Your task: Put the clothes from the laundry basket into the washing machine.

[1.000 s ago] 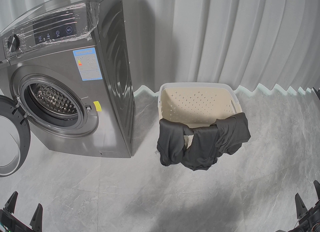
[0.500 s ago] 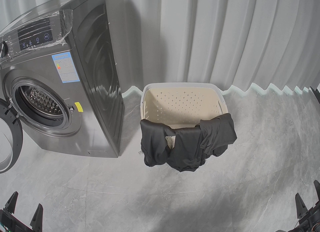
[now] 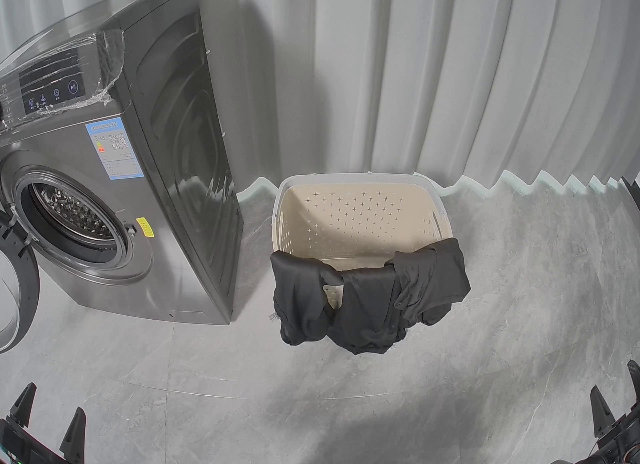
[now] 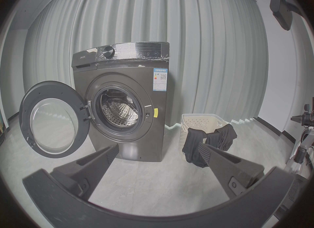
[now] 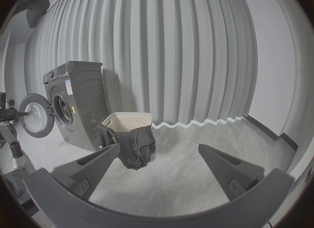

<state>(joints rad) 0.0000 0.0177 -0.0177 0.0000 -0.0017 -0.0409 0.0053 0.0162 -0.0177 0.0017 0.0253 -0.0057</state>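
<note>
We judge the job not yet begun. The washer, a grey metal box with its round door open, shows a bare dimpled drum. Beside the washer sits the cream perforated plastic basket, with dark limp clothes draped over its rim (all left to move). The left gripper and right gripper sit well short of the washer, jaws apart and empty.

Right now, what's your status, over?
Open and empty: left tool, right tool. Dark clothes draped over near rim of basket. Leftward, washer door open.
</note>
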